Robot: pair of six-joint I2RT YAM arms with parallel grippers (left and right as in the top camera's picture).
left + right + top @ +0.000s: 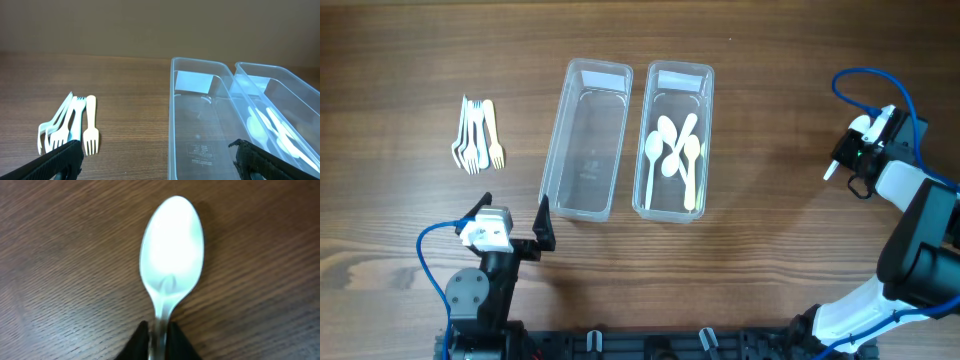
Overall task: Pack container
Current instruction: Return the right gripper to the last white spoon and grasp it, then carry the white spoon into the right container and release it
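Right gripper (159,337) clamped on neck of white spoon (171,245) at right edge of desk (770,60), left gripper (513,218) fully spread, empty, near front edge, facing containers (555,150), forks (477,135) toward left edge

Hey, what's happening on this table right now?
The right hand is shut on a white spoon's handle, on the table. The right container already holds several spoons; the left container is empty. The forks lie piled on the table, and the left hand is open, holding nothing.
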